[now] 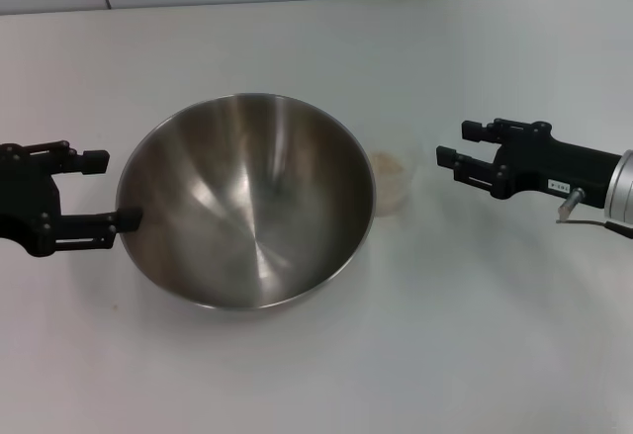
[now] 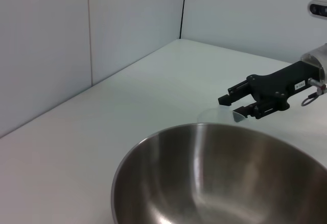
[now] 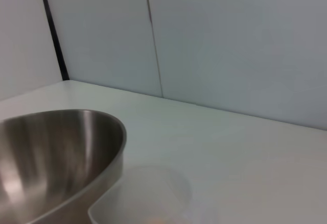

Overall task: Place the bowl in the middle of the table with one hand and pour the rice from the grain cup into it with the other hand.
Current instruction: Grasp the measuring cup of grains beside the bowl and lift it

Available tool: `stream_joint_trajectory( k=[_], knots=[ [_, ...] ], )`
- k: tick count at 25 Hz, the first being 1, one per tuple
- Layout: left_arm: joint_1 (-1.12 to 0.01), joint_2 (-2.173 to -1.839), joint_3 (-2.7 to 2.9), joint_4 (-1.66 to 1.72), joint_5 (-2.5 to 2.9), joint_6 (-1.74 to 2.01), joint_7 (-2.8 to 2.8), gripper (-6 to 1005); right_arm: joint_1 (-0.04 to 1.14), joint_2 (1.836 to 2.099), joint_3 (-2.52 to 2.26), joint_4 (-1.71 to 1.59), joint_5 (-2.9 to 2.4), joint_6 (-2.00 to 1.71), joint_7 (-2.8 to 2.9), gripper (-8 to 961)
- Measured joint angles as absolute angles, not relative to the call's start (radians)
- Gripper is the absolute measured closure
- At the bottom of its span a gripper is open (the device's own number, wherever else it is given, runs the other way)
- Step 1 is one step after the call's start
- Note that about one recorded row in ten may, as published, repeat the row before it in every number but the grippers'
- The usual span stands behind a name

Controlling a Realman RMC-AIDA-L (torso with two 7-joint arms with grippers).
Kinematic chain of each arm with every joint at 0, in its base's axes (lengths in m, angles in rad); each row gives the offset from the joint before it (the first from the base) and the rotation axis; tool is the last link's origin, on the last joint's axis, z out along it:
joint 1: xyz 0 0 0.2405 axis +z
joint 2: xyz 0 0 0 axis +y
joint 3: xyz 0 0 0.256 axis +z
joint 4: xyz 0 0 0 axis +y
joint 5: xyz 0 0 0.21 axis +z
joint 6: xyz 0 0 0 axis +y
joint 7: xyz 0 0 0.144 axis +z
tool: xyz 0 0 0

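**Cup lies straight ahead of the right gripper, tight against the bowl**

Your bowl (image 1: 247, 200) sits near the middle of the table (image 1: 475, 335). The left gripper (image 1: 104, 192) is at its left rim, fingers spread; the lower finger looks to touch the rim, nothing pinched.

The grain cup (image 1: 392, 181) stands upright just beside the bowl's right rim, touching or nearly so; I cannot tell which. The rice (image 1: 390, 165) shows as a pale mass inside it.

Your right gripper (image 1: 451, 154) is near the cup on its right side, fingers spread, holding nothing, aimed leftward at it. It is clearly the nearer arm; the bowl lies between the left gripper and the cup.

Judgement: the coming grasp turns on a short leftward advance. The cup's axis is vertical, so the fingers should straddle its wall. Risk: the bowl rim just behind the cup leaves little room.
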State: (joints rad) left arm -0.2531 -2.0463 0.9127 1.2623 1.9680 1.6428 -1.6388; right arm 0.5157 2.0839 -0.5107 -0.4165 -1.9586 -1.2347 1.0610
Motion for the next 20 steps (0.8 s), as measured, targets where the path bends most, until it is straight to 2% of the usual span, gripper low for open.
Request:
stream_joint_trajectory(
  k=[20],
  knots=[
    [-0.258, -2.045, 0.911, 1.263, 1.968, 1.637, -1.637, 189, 0.542, 2.084, -0.511, -0.393, -1.957, -1.216, 1.059, 405]
  ],
)
